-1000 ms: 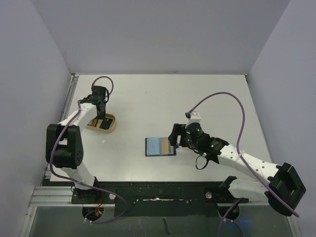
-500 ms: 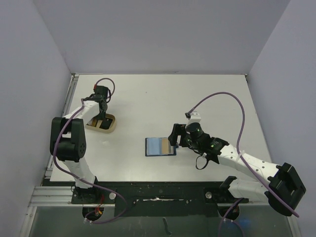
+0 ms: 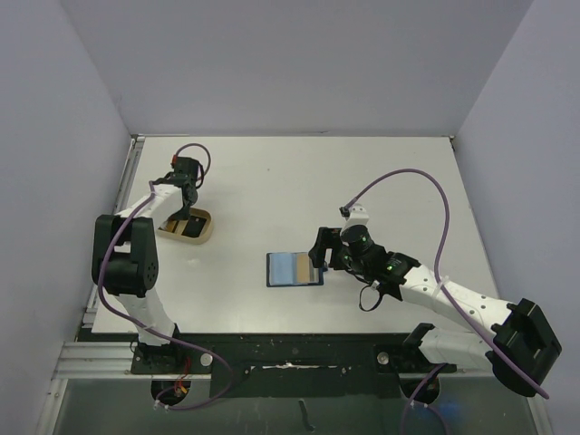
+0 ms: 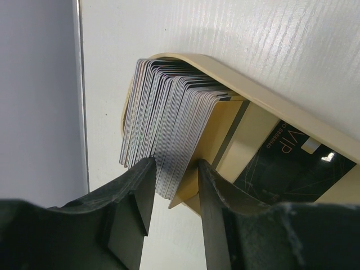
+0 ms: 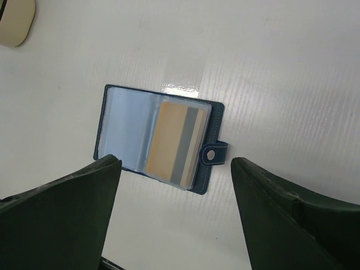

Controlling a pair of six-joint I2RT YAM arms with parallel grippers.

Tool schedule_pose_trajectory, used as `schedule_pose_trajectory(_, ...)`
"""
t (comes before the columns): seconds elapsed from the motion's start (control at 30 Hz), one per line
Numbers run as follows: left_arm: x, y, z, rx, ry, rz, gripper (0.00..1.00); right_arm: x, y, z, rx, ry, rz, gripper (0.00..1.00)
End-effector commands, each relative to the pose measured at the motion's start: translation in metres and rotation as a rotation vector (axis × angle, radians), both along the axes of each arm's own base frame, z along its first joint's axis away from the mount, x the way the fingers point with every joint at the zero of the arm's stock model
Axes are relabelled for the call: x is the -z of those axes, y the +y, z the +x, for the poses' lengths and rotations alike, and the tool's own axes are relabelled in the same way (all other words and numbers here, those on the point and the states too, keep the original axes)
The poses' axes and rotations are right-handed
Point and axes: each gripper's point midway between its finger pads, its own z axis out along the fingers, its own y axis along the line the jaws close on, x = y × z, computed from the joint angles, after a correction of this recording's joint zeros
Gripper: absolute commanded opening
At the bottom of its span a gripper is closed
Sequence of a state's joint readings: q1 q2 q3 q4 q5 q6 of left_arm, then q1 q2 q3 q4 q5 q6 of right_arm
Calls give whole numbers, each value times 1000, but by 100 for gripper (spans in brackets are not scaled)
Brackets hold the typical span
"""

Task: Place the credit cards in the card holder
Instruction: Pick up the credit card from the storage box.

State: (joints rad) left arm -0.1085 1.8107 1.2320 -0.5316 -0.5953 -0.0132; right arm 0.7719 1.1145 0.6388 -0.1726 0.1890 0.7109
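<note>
Several credit cards [image 4: 169, 118] stand fanned on edge in a beige tray [image 4: 270, 101]. Beside them lie a gold card with a dark stripe [image 4: 225, 129] and a black card [image 4: 287, 163]. My left gripper [image 4: 174, 185] is partly closed, with its fingers straddling the lower corner of the stack and the gold card's corner. From above it [image 3: 184, 208] hangs over the tray [image 3: 201, 234]. The navy card holder [image 5: 129, 124] lies open on the table, a gold card [image 5: 169, 140] in its right sleeve. My right gripper [image 5: 175, 163] stands wide open just above it, holding nothing.
The card holder [image 3: 294, 268] lies mid-table, with my right gripper [image 3: 317, 254] at its right edge. Its snap tab [image 5: 214, 152] points right. The tray sits near the table's left edge. A purple cable [image 3: 426, 181] loops over the right arm.
The left arm's elbow has swung upward and its gripper has settled closer over the tray. The right arm and the card holder have not moved.
</note>
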Motion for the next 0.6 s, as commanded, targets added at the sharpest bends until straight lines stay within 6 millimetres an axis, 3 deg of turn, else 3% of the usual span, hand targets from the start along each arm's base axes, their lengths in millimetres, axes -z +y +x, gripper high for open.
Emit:
schedule_pose_trajectory(0.0, -27, 6, 15, -15, -72, 26, 33, -16, 3, 6, -3, -52, 38, 81)
schedule_pose_trajectory(0.57, -29, 3, 15, -10, -72, 20, 22, -13, 4, 5, -5, -45, 43, 81)
